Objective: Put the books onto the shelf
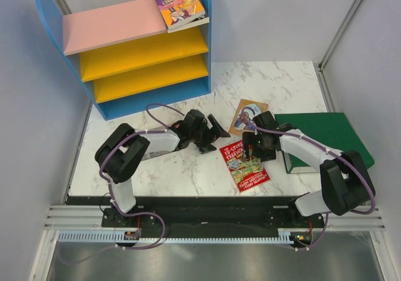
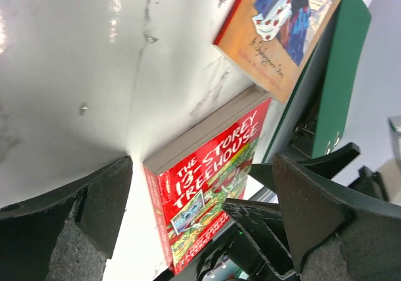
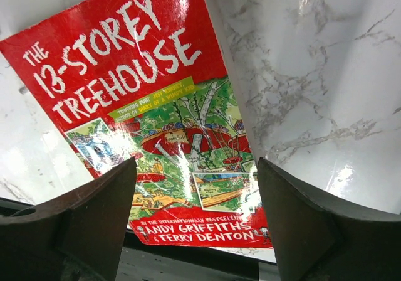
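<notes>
Red Treehouse book: flat on table. Left gripper: jaws wide, holding nothing, just left of it. Right gripper: jaws spread, holding nothing, over its far edge. Tan book: just behind it.

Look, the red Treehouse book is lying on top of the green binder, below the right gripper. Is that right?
Not quite. The red Treehouse book lies flat on the marble table, beside the green binder, not on top of it, as the top external view shows. It is indeed below the right gripper.
</notes>
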Motion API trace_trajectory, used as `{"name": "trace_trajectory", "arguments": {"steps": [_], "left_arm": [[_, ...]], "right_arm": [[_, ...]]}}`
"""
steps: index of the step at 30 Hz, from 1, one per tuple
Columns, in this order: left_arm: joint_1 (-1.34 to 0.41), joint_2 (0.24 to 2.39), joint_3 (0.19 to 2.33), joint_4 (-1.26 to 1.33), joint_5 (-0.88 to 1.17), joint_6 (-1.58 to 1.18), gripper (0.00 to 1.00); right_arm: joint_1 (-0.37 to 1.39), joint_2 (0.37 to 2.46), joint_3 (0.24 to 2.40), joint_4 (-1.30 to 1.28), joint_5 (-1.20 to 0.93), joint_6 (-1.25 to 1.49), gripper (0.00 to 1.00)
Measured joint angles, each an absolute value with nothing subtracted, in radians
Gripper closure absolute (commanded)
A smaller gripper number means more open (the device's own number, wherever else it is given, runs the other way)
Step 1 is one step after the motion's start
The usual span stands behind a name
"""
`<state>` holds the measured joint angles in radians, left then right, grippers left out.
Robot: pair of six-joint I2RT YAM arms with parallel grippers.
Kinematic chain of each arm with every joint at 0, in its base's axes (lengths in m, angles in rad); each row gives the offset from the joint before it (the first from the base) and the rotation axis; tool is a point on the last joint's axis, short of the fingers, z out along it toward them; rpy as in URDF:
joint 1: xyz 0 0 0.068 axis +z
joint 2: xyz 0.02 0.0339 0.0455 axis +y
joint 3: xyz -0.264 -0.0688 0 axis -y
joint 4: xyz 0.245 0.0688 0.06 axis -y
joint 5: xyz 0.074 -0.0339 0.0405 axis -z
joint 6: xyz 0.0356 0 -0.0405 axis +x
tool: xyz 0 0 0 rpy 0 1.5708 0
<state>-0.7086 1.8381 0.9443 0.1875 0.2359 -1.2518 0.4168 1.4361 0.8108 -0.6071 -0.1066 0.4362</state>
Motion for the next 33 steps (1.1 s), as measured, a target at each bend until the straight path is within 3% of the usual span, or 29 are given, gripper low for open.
{"name": "trace_trajectory", "arguments": {"steps": [15,33], "left_arm": [[-0.857,1.753,0.876,0.189,0.257,-1.239,0.0],[-0.908,1.822,0.804,0.392,0.279,-1.36,0.0]], "right_arm": [[0.419,1.349,0.758,-0.523,0.035,0.448,0.15],[0.392,1.316,0.701,-0.375,-0.127,0.369,0.15]]}}
